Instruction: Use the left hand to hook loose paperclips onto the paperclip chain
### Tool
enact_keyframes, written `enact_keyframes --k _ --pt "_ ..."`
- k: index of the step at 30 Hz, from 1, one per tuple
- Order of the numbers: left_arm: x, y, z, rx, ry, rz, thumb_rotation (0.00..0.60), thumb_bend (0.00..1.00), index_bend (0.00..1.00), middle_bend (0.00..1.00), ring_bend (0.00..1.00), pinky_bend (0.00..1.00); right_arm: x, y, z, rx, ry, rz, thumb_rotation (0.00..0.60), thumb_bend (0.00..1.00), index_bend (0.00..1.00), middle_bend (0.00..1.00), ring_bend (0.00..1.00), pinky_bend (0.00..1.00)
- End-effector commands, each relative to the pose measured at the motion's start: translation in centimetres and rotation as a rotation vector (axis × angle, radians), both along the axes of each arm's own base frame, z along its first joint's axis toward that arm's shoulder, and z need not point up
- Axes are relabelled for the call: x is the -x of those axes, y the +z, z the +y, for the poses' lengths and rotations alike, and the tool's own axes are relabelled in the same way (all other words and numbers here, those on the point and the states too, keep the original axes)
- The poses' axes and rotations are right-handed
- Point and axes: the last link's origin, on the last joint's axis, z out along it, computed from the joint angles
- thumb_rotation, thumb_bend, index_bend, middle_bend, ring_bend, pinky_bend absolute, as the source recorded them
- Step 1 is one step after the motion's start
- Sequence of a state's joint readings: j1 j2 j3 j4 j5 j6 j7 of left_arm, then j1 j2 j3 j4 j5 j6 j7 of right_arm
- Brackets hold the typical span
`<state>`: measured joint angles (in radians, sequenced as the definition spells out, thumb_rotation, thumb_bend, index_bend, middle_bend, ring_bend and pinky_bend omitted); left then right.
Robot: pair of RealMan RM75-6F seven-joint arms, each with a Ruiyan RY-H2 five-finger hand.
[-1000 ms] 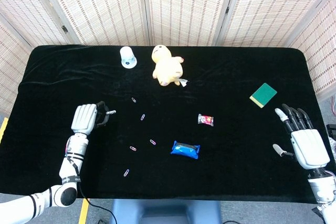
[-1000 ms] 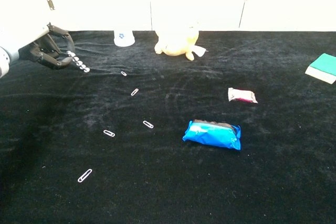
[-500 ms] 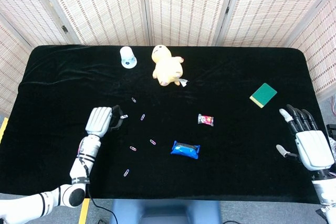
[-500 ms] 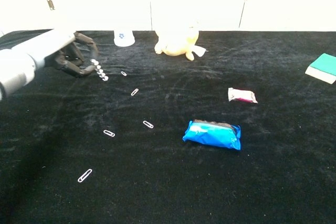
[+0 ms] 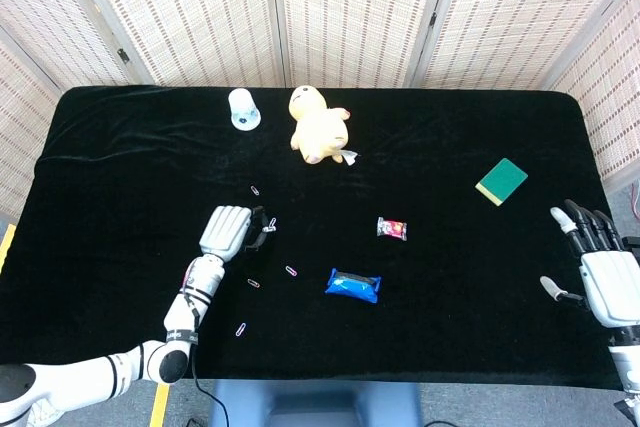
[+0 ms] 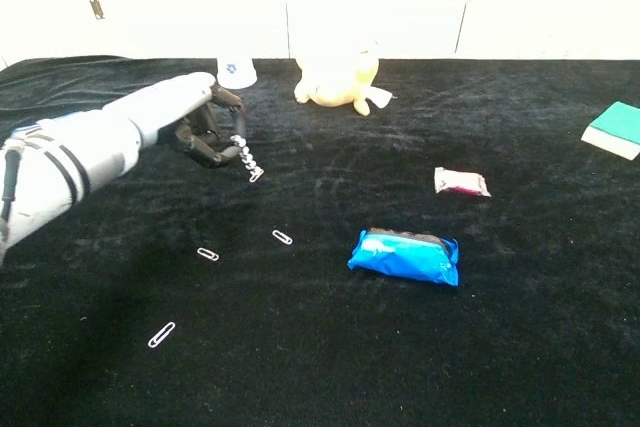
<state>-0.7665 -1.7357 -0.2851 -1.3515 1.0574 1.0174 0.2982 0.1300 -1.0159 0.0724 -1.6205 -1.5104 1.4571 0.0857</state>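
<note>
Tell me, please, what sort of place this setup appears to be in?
Probably a lab or test bench, not a home: a table draped in black cloth, woven folding screens as a backdrop, and unrelated props such as a yellow plush toy and a blue snack packet.

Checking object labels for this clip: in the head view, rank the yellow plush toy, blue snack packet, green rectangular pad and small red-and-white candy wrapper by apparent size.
1. Yellow plush toy
2. Blue snack packet
3. Green rectangular pad, close to the packet, so that order is unsure
4. Small red-and-white candy wrapper
</note>
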Motion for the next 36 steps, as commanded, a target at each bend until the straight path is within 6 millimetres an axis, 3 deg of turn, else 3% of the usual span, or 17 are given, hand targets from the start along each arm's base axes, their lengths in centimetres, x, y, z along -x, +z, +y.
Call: enact_keyframes --k 1,19,30,36 --pt "-0.5 -0.7 0.3 0.010 -0.009 0.003 0.600 0.65 0.75 1.00 1.00 1.00 0.2 0.2 0.1 0.007 -0.006 -0.001 0.600 0.23 0.00 0.00 0.00 0.00" --pt "0.4 -1.8 2.3 -0.025 0.011 0.063 0.600 0.65 0.75 1.00 1.00 1.00 0.8 0.9 0.5 0.033 -0.023 -0.007 0.600 0.23 0.00 0.00 0.00 0.00" --pt "0.0 1.7 4.4 -0.121 0.018 -0.008 0.600 0.65 0.75 1.00 1.00 1.00 0.9 0.7 0.3 0.025 -0.032 -0.003 0.600 0.23 0.00 0.00 0.00 0.00" --pt "0.5 2.4 5.7 -0.129 0.038 -0.002 0.600 0.65 0.75 1.00 1.00 1.00 0.9 0.5 0.0 0.022 -0.041 0.002 0.600 0.23 0.00 0.00 0.00 0.00"
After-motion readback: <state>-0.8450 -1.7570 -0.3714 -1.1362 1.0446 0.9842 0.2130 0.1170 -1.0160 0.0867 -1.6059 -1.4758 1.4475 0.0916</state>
